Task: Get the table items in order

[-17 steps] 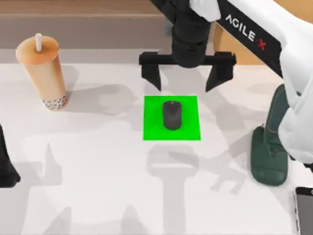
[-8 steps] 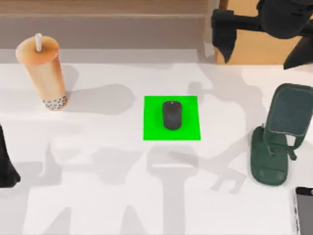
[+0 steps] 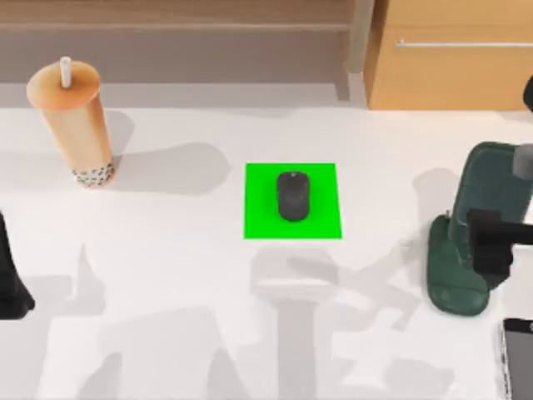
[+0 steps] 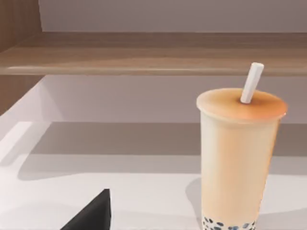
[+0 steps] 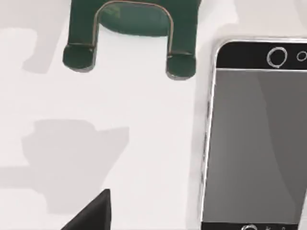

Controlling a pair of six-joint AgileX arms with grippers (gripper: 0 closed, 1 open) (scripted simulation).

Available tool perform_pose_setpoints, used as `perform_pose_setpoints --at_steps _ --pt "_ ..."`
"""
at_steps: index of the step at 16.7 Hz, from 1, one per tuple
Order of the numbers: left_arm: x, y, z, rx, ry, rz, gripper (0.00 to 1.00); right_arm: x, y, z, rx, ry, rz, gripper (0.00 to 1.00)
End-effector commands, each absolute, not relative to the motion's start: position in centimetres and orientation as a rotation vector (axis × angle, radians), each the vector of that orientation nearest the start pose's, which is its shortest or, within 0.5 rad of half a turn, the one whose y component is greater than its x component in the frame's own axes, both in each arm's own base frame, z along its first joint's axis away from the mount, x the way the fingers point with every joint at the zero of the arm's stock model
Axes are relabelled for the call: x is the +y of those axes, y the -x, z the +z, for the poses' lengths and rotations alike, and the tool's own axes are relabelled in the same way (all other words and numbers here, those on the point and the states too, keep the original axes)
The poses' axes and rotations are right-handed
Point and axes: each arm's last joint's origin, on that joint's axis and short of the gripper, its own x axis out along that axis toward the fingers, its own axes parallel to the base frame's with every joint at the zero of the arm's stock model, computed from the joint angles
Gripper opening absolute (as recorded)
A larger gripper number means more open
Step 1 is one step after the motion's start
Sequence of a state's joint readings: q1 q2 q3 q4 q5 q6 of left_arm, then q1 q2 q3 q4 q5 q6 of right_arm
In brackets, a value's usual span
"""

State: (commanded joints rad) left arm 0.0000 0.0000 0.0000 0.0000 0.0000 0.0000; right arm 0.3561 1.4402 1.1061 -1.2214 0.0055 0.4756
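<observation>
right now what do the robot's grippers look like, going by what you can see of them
Little of either is visible. The right gripper at the top view's right edge is matt black and blocky, with a grey cylindrical part above it. The left gripper at the left edge is a plain black tapering shape. No markings or cables are visible.

A black computer mouse (image 3: 292,196) is seen on a bright green mat (image 3: 321,218). The bubble-tea cup (image 3: 73,122) is tan, with a white straw (image 3: 65,72) and dark pearls. The phone stand (image 3: 466,250) is dark green, the smartphone (image 5: 254,143) grey-screened with a pale rim, the desk (image 3: 166,275) white.
</observation>
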Motion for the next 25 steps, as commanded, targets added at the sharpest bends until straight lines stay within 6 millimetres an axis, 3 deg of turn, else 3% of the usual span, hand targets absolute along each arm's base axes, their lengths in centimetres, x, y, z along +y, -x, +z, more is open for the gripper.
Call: perform_pose_setpoints --at_steps 4,7,15,21,25 --pt "-0.1 -10.6 16.0 0.000 0.000 0.000 1.00 6.3 -19.5 19.6 1.573 -0.104 -0.109 1.00" --pt "-0.1 -10.6 16.0 0.000 0.000 0.000 1.00 5.5 -18.3 18.1 1.568 -0.110 -0.111 1.00" --pt "-0.1 -10.6 16.0 0.000 0.000 0.000 1.00 5.4 -18.1 17.6 1.569 -0.109 -0.111 1.00" --pt "-0.1 -10.6 16.0 0.000 0.000 0.000 1.00 4.6 -16.7 13.0 1.570 -0.111 -0.116 1.00" --pt "-0.1 -10.6 16.0 0.000 0.000 0.000 1.00 4.8 -17.0 11.1 1.568 -0.111 -0.113 1.00"
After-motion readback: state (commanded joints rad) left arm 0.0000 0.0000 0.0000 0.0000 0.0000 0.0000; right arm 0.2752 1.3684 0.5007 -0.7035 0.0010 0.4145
